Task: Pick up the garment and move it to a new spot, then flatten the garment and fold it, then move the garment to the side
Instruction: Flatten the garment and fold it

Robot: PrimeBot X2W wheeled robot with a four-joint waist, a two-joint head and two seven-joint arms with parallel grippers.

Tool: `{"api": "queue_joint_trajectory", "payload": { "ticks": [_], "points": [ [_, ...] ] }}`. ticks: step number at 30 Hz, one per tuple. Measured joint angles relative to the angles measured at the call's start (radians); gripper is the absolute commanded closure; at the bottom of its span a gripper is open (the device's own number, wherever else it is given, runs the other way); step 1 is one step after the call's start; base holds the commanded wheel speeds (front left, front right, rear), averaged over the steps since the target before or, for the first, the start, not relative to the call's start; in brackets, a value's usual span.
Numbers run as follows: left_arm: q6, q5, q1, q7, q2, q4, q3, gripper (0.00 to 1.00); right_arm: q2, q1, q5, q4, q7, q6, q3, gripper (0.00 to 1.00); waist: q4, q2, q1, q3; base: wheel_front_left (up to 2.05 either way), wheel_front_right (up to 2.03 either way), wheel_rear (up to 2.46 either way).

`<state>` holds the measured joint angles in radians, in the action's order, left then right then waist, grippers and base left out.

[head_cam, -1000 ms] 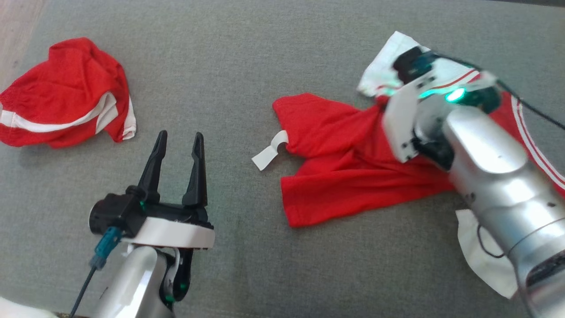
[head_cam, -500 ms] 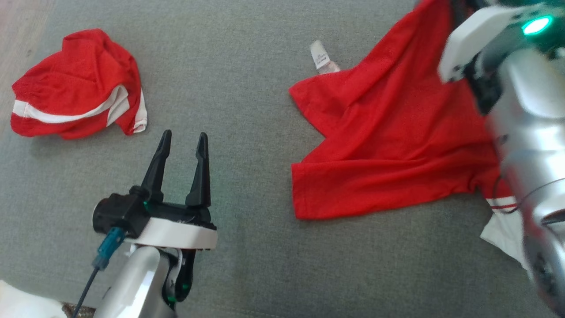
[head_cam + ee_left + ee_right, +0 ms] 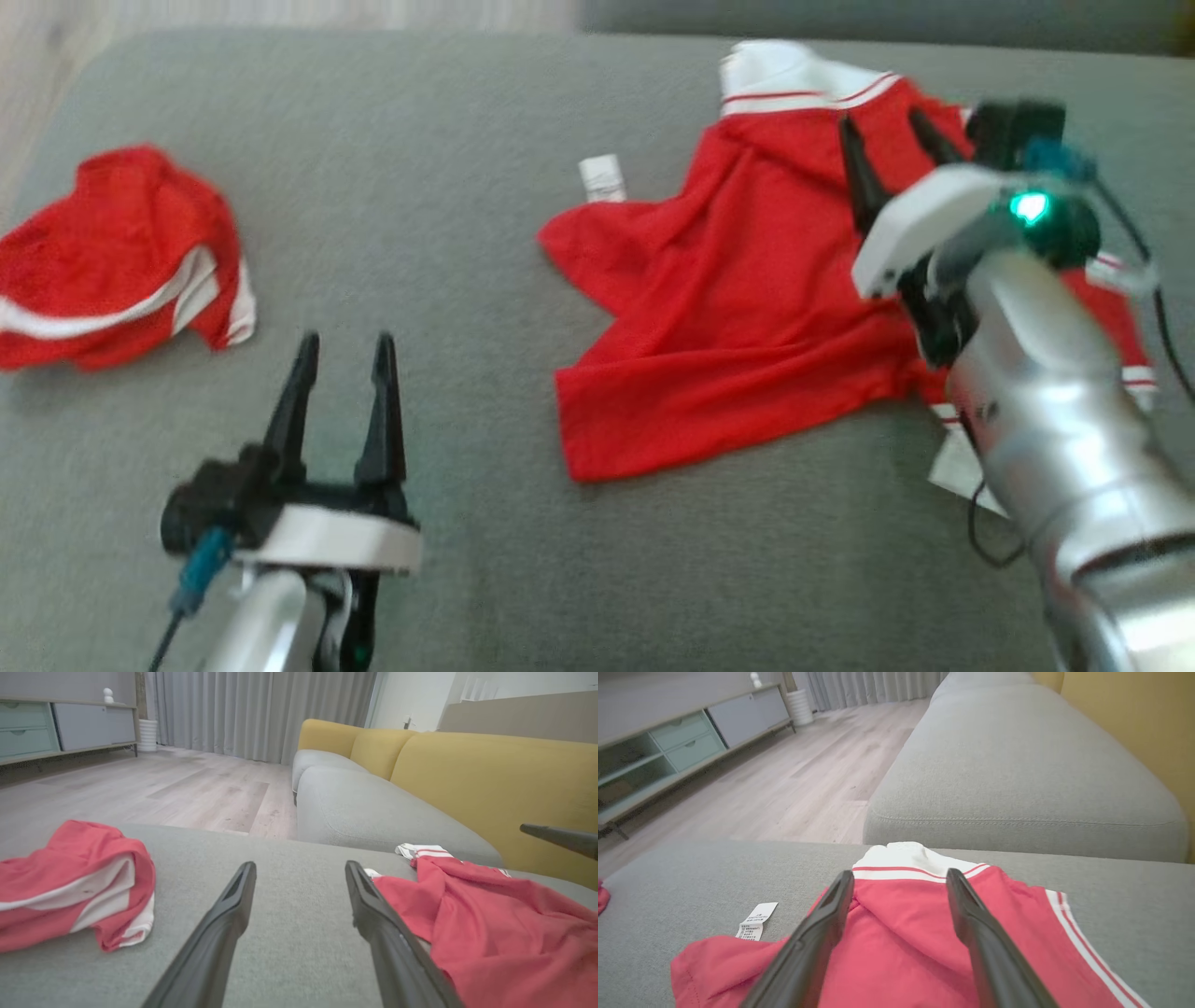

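Red garment [image 3: 747, 308] | lies beneath right fingers [image 3: 860, 179] | parted, not gripping

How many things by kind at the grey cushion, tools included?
Red-and-white garments: 2 (spread garment, bunched garment)
Tools: 2 (left tool, right tool)
Total: 4

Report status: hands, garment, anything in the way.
Both open: left hand over grey cushion, right hand above red jersey, holding nothing. Jersey rumpled, unfolded. No blocker: second red garment lies apart, at left.
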<state>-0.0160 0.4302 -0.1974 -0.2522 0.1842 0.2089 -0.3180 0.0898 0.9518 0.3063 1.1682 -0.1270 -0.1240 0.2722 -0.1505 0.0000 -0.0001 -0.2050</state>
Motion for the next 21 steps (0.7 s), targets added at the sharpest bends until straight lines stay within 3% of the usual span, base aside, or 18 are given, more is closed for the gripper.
{"api": "queue_joint_trajectory", "payload": {
  "ticks": [7,12,16,18,21],
  "points": [
    [-0.020,0.000,0.100,0.000,0.004,-0.002,0.002,0.00,0.063,-0.221,0.093,-0.225,-0.074,0.000,0.046,0.00,0.091,0.0000,0.0000,0.085,0.00,0.00,0.00],
    [-0.037,0.003,0.130,0.000,0.004,-0.021,0.003,0.00,0.122,-0.424,0.080,-0.473,-0.103,0.000,-0.029,0.00,0.145,0.0000,-0.0001,0.130,0.00,0.00,0.00],
    [-0.039,0.003,0.146,0.002,0.010,-0.023,0.004,0.00,0.095,-0.635,0.020,-0.689,-0.089,0.000,-0.116,0.00,0.175,0.0000,-0.0001,0.149,0.00,0.00,0.00],
    [-0.047,0.003,0.144,0.006,0.011,-0.022,0.003,0.00,0.044,-0.767,-0.024,-0.836,-0.024,0.000,-0.174,0.00,0.187,0.0000,0.0000,0.149,0.00,0.00,0.00],
    [-0.056,0.002,0.131,0.045,0.007,-0.003,-0.007,0.00,0.012,-0.840,-0.059,-0.965,0.045,0.000,-0.193,0.00,0.191,0.0000,0.0000,0.135,0.00,0.00,0.00]
  ]
}}
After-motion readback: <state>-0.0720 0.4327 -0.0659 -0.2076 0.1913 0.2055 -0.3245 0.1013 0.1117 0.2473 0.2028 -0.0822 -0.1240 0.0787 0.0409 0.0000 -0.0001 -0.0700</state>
